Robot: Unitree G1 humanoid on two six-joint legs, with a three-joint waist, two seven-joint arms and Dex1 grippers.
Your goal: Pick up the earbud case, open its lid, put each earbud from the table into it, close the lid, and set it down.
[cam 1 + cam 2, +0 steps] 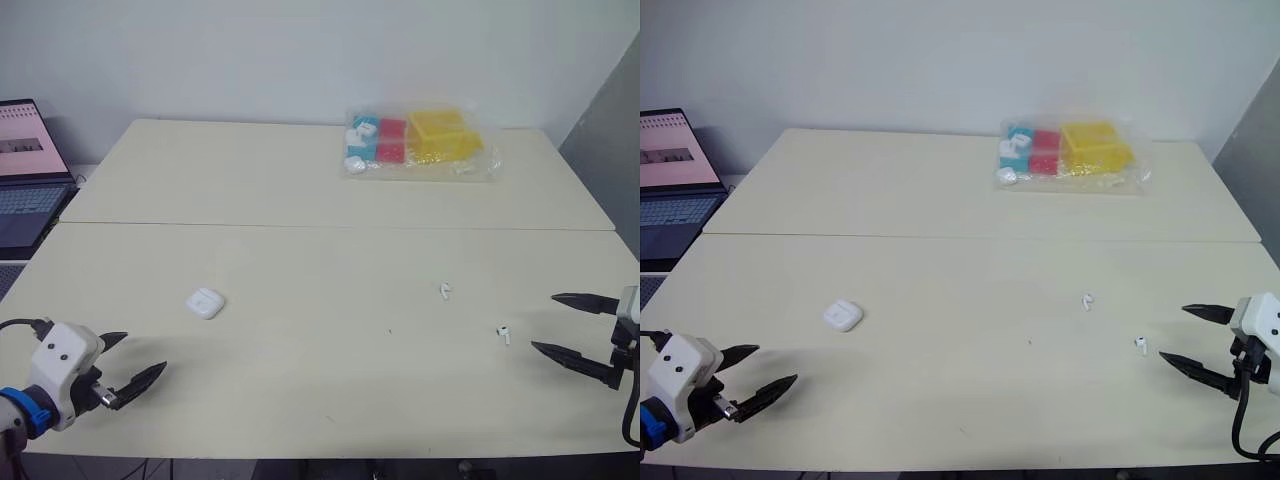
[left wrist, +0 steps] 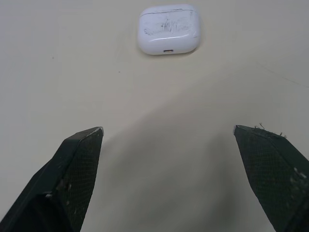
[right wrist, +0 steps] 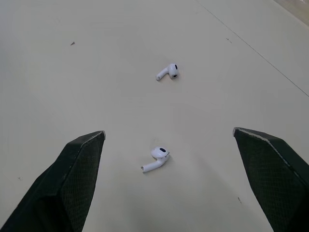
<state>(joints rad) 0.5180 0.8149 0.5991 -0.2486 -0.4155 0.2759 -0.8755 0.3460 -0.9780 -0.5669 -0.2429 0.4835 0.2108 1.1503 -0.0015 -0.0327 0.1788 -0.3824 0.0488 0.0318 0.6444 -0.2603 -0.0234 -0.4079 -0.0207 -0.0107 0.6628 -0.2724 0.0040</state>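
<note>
A white earbud case (image 1: 205, 302) lies closed on the cream table (image 1: 300, 260), left of the middle. The left wrist view has the case (image 2: 168, 29) a short way ahead of the fingers. My left gripper (image 1: 138, 360) hovers open near the front left edge, short of the case, holding nothing. Two white earbuds lie loose on the right: one (image 1: 445, 291) farther back, one (image 1: 504, 334) nearer my right gripper (image 1: 545, 322). That gripper is open and empty, just right of the near earbud (image 3: 155, 160). The far earbud (image 3: 168, 72) lies beyond it.
A clear plastic bag (image 1: 418, 143) with yellow, red and blue items rests at the back right of the table. An open laptop (image 1: 28, 170) stands off the table's left side. A seam (image 1: 330, 227) runs across the table between its two halves.
</note>
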